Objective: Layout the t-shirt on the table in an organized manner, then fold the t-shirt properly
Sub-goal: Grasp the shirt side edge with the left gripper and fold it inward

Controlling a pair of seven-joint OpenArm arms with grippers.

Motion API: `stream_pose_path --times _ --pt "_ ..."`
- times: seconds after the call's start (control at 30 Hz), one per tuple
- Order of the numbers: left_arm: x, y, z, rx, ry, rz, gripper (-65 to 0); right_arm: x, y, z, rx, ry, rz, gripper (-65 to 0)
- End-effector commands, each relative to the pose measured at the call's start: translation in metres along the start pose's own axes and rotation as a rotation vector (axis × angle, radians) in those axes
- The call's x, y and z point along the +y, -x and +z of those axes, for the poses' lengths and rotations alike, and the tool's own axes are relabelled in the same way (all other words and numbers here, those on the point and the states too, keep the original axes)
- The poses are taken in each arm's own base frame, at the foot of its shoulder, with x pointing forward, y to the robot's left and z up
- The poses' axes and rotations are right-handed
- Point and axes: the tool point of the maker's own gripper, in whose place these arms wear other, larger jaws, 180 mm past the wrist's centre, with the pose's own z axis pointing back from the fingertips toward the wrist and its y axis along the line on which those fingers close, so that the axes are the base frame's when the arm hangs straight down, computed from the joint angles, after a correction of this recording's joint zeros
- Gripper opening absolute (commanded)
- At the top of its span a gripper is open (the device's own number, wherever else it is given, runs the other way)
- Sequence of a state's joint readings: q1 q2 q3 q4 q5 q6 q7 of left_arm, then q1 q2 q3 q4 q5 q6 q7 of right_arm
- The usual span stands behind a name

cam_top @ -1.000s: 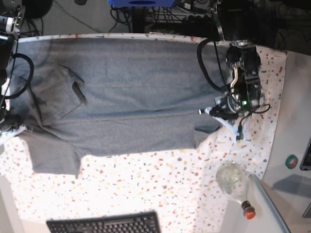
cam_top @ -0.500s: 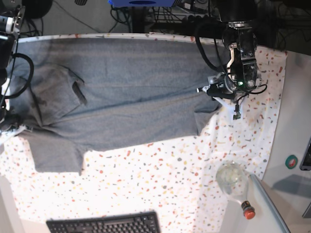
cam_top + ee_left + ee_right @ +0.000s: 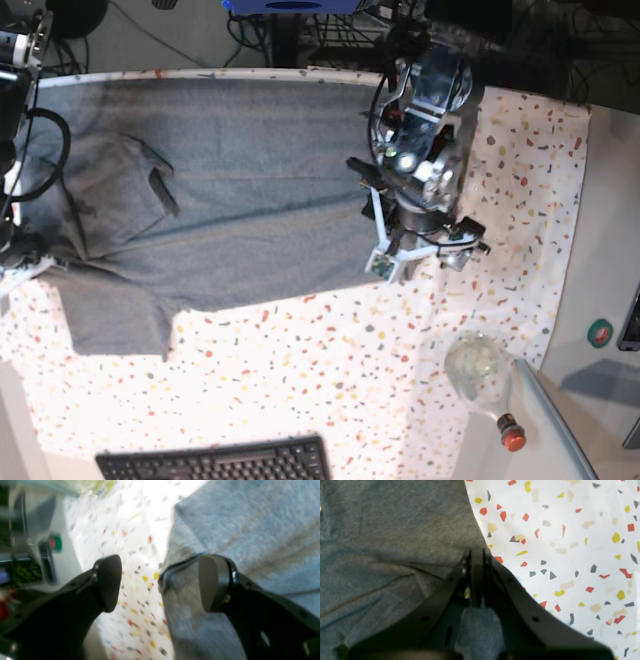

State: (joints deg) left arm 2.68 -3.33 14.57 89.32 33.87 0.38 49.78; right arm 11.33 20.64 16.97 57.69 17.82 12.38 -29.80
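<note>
left tool (image 3: 160, 585) spread wide over t-shirt (image 3: 230, 190) edge

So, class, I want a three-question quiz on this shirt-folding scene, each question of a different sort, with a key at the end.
1. True or false: the left gripper is clamped on the t-shirt.
2. Multiple choice: in its wrist view, the shut right gripper sits at
A) the keyboard
B) the t-shirt's edge, where grey fabric meets the table
C) the bottle
3. Fill in: in the base view, the bottle with the red cap lies near the table's ____ right corner.

Key
1. False: its fingers stand wide apart over the shirt's edge, with nothing between them.
2. B
3. lower
</note>
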Motion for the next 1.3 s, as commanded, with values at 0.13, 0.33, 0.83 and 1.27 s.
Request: stream_pose_path --times 0.13,0.33,0.83,1.27 --pt "0.004 -0.023 -0.011 -0.029 -0.045 -0.081 -20.1 0.001 -0.022 0.003 -0.059 -0.004 -0.003 -65.0" --pt "-0.005 -0.012 -0.026 0.024 -0.028 -0.117 -19.9 0.001 -0.023 0.003 -0.060 -0.004 -0.004 -65.0" --pt "-0.010 -0.004 -0.044 0.081 -0.012 -0.150 -20.1 0.001 -0.026 0.003 -0.066 -0.005 -0.004 -65.0" --pt "-0.007 -0.012 -0.047 0.075 -0.017 -0.146 -20.2 -0.001 -0.024 0.004 -0.064 -0.002 -0.002 -65.0"
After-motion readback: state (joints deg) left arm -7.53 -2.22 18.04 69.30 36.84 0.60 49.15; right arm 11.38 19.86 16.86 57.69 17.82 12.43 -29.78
